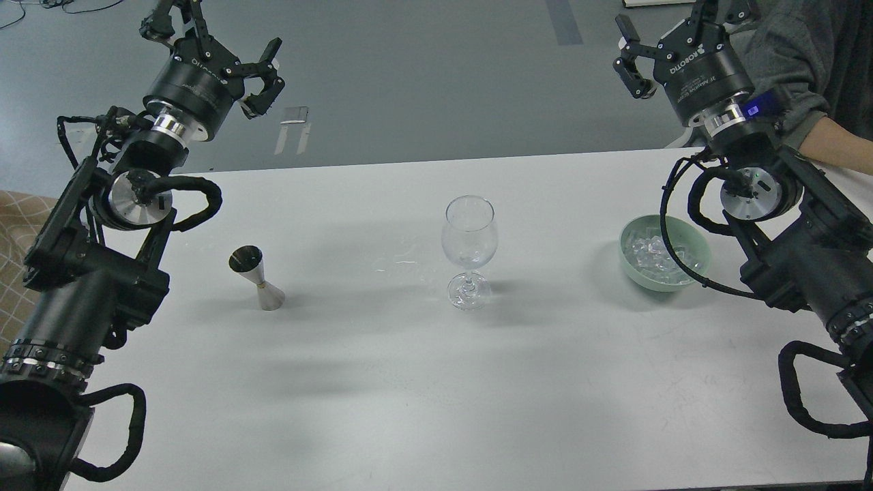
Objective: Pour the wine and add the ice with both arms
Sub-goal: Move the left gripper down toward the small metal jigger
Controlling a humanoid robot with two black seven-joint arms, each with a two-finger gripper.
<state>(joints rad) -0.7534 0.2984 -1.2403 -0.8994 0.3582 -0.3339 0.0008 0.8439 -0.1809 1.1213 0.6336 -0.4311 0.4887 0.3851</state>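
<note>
left gripper [222, 51] fingers spread, empty, raised behind table's far edge, well apart from jigger [258, 277] | right gripper [665, 37] fingers apart, empty, high above green bowl [663, 254] holding ice [653, 257] | wine glass [468, 251] upright mid-table [436, 382] between arms | liquid in jigger or glass not discernible; right gripper's far finger cut off at top edge

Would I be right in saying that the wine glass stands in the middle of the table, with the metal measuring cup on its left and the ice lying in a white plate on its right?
Not quite: the ice lies in a pale green bowl, not a white plate, as the head view shows. The rest holds: the wine glass stands mid-table, with the metal measuring cup on its left.
</note>
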